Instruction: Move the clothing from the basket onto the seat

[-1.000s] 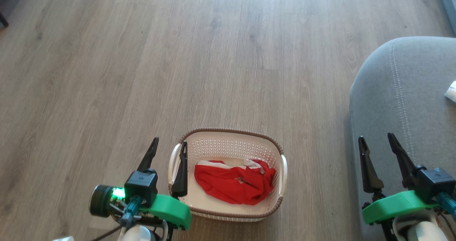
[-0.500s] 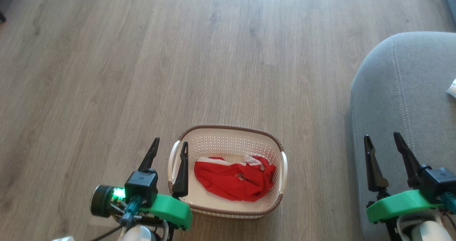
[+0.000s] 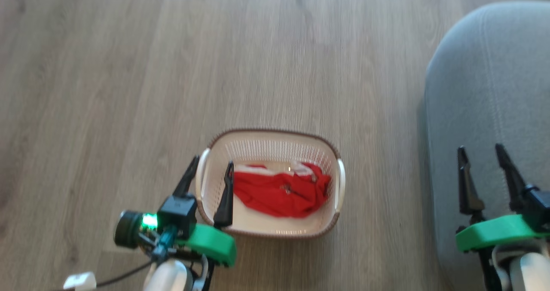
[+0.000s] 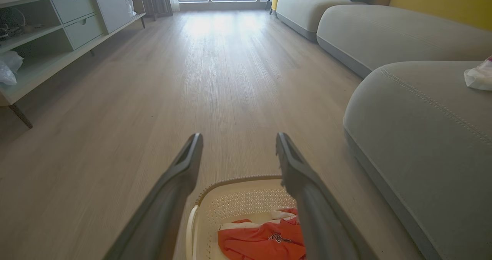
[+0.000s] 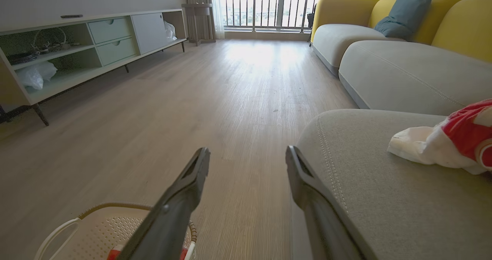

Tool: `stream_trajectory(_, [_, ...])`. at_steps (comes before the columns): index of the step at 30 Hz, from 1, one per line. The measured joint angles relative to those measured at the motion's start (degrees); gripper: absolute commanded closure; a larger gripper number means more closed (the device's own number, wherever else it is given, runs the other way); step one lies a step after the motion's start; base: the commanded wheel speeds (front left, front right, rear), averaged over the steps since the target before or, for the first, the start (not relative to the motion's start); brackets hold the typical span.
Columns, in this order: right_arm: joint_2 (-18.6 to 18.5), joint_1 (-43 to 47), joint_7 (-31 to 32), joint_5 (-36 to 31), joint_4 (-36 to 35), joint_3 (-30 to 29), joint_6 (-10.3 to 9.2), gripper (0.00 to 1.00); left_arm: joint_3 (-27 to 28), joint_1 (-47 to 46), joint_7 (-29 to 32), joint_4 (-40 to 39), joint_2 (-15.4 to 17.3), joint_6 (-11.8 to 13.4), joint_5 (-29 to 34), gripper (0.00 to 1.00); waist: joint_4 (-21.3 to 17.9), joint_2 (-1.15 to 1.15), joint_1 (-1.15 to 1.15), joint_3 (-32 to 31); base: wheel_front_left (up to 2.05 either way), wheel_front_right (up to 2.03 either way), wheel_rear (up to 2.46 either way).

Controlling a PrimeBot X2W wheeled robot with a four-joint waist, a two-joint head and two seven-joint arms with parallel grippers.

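Blur streaks the head view as the camera dips. The whole picture has shifted, and the basket [image 3: 275, 132] sits higher in it than a second ago, which is a move of the camera and not of the basket. The left gripper [image 3: 213, 161] hangs with its fingers wide apart astride the basket's left rim. Its inner finger now lies over the inside, at the edge of the red clothing [image 3: 279, 194] heaped on the basket floor. The right gripper [image 3: 480, 148], also spread and empty, hovers well right of the basket, above the seat [image 3: 485, 89].

In the left wrist view, the basket and the red cloth lie just below the parted fingers.

In the right wrist view, a red-and-white garment [image 5: 442, 144] already rests on the seat, to the right of the basket. The reach for the remaining piece appears to be starting.
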Motion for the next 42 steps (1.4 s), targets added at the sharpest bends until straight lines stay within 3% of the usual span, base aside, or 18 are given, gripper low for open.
stream_trajectory(9, [0.01,-5.77,0.00,-1.58,-1.90,-3.07,0.00,0.00,-2.24,-11.06,0.00,5.58,-0.18,-1.65,0.67,0.00,-1.98,0.00,0.01,12.29,0.00,0.00,0.00])
stream_trajectory(16, [0.59,-8.88,0.00,-2.01,-3.44,-3.11,0.00,0.00,-4.95,-20.90,0.00,20.67,-0.49,-5.64,4.71,0.00,-4.62,0.00,0.02,23.00,0.00,0.00,0.00])
stream_trajectory(23, [2.63,-11.60,-0.01,-2.48,-5.21,-0.71,0.00,0.00,-8.11,-33.52,0.00,33.07,0.94,-7.10,10.07,0.00,-8.04,0.00,0.02,32.59,0.00,0.00,0.00])
stream_trajectory(28, [3.01,-12.63,-0.01,-1.66,-5.55,0.71,0.00,0.00,-11.11,-40.25,0.00,37.89,2.47,-7.62,12.67,0.00,-10.41,0.00,0.02,37.05,0.00,0.00,0.00])
stream_trajectory(35, [3.34,-14.82,-0.02,1.24,-6.73,6.95,0.00,0.00,-15.57,-48.93,0.00,53.02,4.65,-8.73,16.21,0.00,-16.44,0.00,0.00,42.87,0.00,0.00,0.00])
stream_trajectory(42, [3.83,-15.39,-0.53,2.57,-8.69,10.26,0.01,0.00,-17.47,-57.67,0.52,62.66,5.25,-9.67,17.73,0.00,-20.33,0.00,0.01,48.02,0.00,0.00,0.00])
